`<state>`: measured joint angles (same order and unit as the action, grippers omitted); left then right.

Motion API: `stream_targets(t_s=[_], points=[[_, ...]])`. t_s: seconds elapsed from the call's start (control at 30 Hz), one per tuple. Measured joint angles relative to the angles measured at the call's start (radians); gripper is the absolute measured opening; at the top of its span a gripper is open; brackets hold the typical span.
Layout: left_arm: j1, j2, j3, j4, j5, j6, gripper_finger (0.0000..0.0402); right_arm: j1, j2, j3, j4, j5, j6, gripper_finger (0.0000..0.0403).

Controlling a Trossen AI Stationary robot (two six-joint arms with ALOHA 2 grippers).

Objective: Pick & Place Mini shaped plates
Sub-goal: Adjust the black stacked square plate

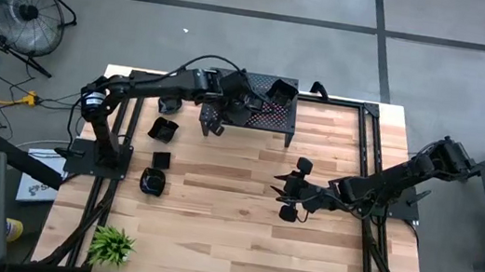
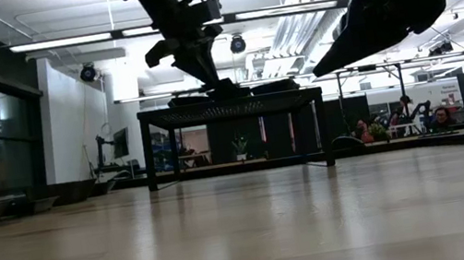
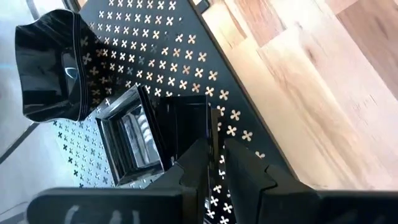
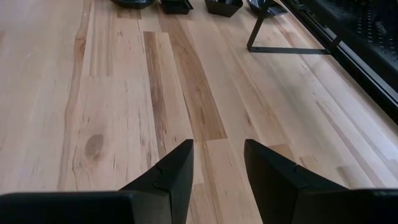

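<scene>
On the perforated stand (image 1: pixel 269 111) at the far edge of the surface (image 1: pixel 229 238), glossy black mini shaped plates are seen: a square plate (image 3: pixel 134 140) with a raised rim lies flat on the cross-patterned top, and beside it a lobed plate (image 3: pixel 53 65) with a wavy outline sits nearer the stand's edge. In the high view a plate (image 1: pixel 282 91) is seen on the stand's far side. More plates (image 1: pixel 163 129) are laid on the wood to the left of the stand, some square and one rounded (image 1: pixel 153 182), set apart from one another in a loose column.

The left arm is stretched from its base across to the stand, and the left pincer (image 3: pixel 217 165) is held over the stand's top, its fingers drawn narrow around the rim of the square plate.

The right arm is reached in from the right edge, low over the middle of the surface. The right pincer (image 4: pixel 217 165) is partly open and nothing is held in it; only bare wood is seen between its fingers.
</scene>
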<state>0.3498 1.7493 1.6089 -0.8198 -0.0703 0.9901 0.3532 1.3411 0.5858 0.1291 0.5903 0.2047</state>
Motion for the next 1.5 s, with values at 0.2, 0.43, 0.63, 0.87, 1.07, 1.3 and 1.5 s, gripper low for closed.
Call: stream_targets(t_s=[0.2, 0.43, 0.63, 0.87, 1.07, 1.3, 1.5], points=[[-0.011, -0.001, 0.000, -0.016, -0.006, 0.000, 0.0051, 0.000, 0.000, 0.000, -0.003, -0.001, 0.000, 0.0138], [-0.012, -0.001, 0.000, -0.037, -0.014, -0.001, 0.0051, 0.000, 0.000, 0.000, -0.005, -0.001, 0.000, 0.0138], [-0.012, -0.001, 0.000, -0.038, -0.016, -0.001, 0.0051, 0.000, 0.000, 0.000, -0.005, -0.001, 0.000, 0.0138], [-0.012, -0.001, 0.000, -0.040, -0.016, -0.001, 0.0050, 0.000, 0.000, 0.000, -0.005, 0.000, 0.001, 0.0138], [-0.012, -0.001, 0.000, -0.045, -0.017, -0.002, 0.0018, 0.000, 0.000, 0.000, -0.005, 0.000, 0.001, 0.0138], [-0.012, -0.001, 0.000, -0.045, -0.017, -0.005, 0.0006, 0.000, 0.000, 0.000, -0.005, 0.001, 0.001, 0.0138], [-0.012, -0.001, 0.000, -0.046, -0.017, -0.005, 0.0001, 0.000, 0.000, 0.000, -0.005, 0.002, 0.001, 0.0138]])
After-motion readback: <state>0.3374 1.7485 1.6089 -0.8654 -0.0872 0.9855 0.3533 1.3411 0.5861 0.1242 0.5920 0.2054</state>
